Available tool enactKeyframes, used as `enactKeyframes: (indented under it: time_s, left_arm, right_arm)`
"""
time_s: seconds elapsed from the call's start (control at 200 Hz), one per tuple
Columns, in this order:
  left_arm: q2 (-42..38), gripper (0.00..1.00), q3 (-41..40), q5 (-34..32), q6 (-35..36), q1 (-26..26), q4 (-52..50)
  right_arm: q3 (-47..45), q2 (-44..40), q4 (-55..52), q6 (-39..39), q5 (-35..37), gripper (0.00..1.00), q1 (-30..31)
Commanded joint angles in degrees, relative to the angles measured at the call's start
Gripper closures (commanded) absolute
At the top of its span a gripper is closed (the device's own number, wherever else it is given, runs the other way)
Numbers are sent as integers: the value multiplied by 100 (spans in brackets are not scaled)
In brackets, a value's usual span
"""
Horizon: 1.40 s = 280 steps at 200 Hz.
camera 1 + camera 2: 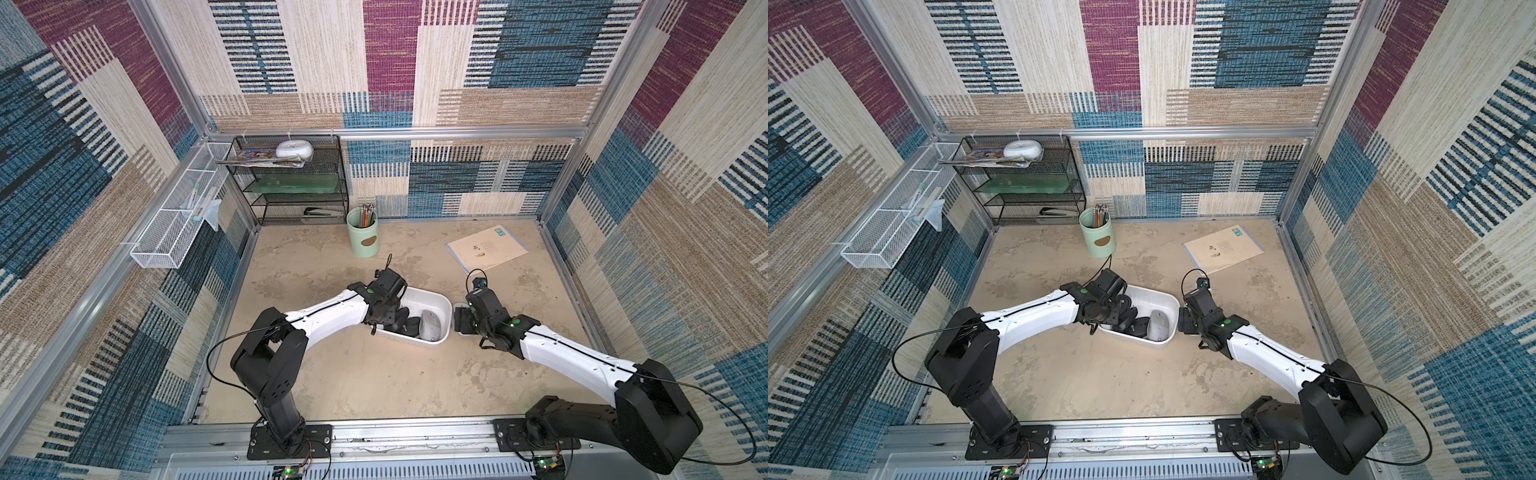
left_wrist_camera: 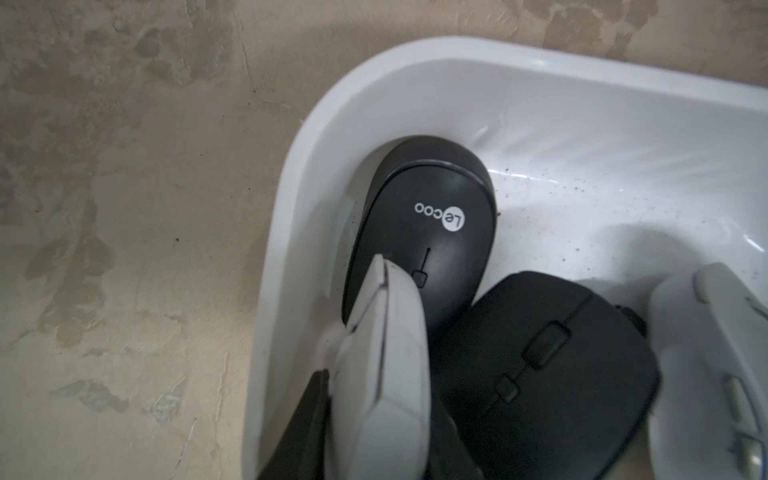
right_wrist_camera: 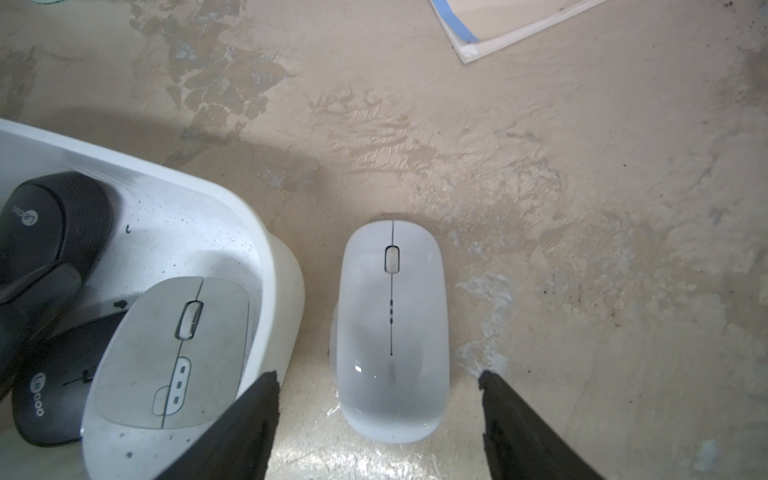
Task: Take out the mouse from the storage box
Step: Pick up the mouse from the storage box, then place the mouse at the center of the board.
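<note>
The white storage box (image 1: 436, 298) (image 1: 1160, 292) sits mid-table and holds several mice. My left gripper (image 2: 380, 399) reaches into its left end (image 1: 384, 320), shut on a white mouse (image 2: 382, 353) held on edge between the dark fingers. Beside that one lie a black Lecoo mouse (image 2: 428, 232), a second black mouse (image 2: 540, 374) and a grey mouse (image 1: 430, 326) (image 3: 174, 353). My right gripper (image 3: 376, 376) hovers open just right of the box (image 3: 282, 291). Another white mouse (image 3: 392, 328) lies flat on the table between its fingers, untouched.
A mint-green pen cup (image 1: 363, 232) stands behind the box. A paper sheet (image 1: 486, 247) lies at the back right. A black mesh shelf (image 1: 291, 183) fills the back left corner, and a white wire basket (image 1: 174, 224) hangs on the left wall.
</note>
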Motion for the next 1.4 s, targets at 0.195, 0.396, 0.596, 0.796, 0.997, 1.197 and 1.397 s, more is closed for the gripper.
enactKeyframes:
  time_s: [0.195, 0.396, 0.596, 0.796, 0.997, 1.197, 1.397]
  left_arm:
    - [-674, 79, 330, -341, 292, -11, -445]
    - [-1029, 78, 522, -1333, 542, 25, -963]
    - [-898, 78, 608, -2176, 646, 260, -1211]
    - [-482, 79, 634, -2183, 632, 798, -1242]
    - [106, 79, 739, -2103, 719, 1142, -1265]
    - [570, 79, 825, -2313, 770, 1315, -1405]
    - [945, 76, 993, -2392, 840, 1319, -1500]
  right_arm:
    - [64, -85, 10, -65, 23, 21, 12]
    - [74, -106, 5, -74, 7, 21, 7]
    - [37, -119, 41, -64, -46, 21, 12]
    - [-37, -208, 68, -67, -71, 21, 12]
    - [-114, -310, 55, -65, -73, 21, 5]
    - [-195, -359, 96, -56, -73, 21, 12]
    - [-224, -394, 112, -65, -73, 21, 12]
